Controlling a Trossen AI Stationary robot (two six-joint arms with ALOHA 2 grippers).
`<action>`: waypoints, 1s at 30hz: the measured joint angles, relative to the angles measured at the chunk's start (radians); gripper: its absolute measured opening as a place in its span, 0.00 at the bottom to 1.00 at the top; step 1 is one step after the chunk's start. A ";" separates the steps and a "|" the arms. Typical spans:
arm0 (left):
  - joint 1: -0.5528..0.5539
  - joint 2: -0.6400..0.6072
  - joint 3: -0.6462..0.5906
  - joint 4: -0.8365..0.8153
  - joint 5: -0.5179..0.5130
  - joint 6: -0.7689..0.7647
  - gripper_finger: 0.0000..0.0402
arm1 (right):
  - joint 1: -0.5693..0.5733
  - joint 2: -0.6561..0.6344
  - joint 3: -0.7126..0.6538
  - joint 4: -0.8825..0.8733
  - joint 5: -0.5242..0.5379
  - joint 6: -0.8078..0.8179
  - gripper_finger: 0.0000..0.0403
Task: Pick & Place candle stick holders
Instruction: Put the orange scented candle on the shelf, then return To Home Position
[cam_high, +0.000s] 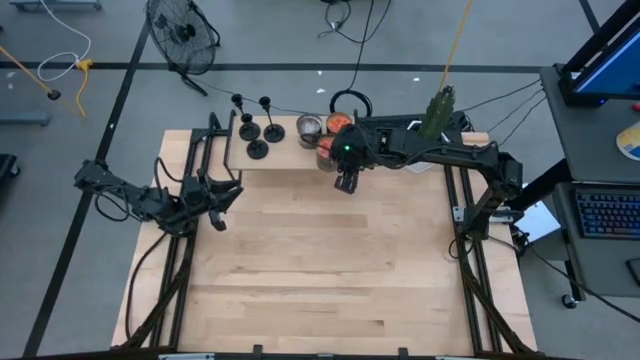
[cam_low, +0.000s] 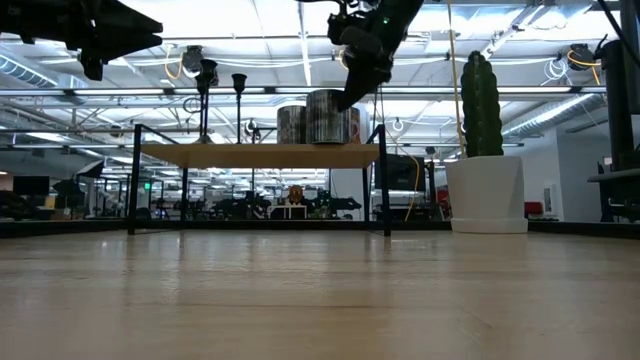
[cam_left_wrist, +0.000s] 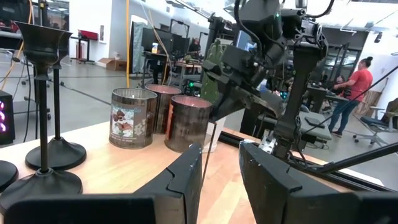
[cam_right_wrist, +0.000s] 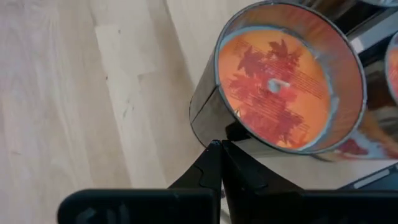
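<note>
Three holders (cam_high: 256, 128) at table's 11 o'clock, untouched | right gripper (cam_high: 346, 183) at 12, jaws together, empty, beside candle (cam_right_wrist: 283, 84) | left gripper (cam_high: 215, 205) at 9, jaws apart | probably pre-reach; next: approach a stem.

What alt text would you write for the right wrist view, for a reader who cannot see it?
The right end effector, fingers shut and empty, points at a jar candle with orange wax and a red leaf pattern. The candle stands on a pale wooden shelf.
</note>
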 joint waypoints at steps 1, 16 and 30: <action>0.000 0.000 0.000 0.000 0.000 0.000 0.28 | -0.005 0.000 0.000 0.009 0.000 -0.006 0.00; 0.000 0.000 0.000 0.000 0.000 0.000 0.28 | -0.030 0.001 0.000 0.071 -0.002 -0.035 0.00; 0.000 0.000 0.000 -0.001 0.000 -0.006 0.28 | 0.007 -0.078 0.000 0.048 0.001 0.028 0.00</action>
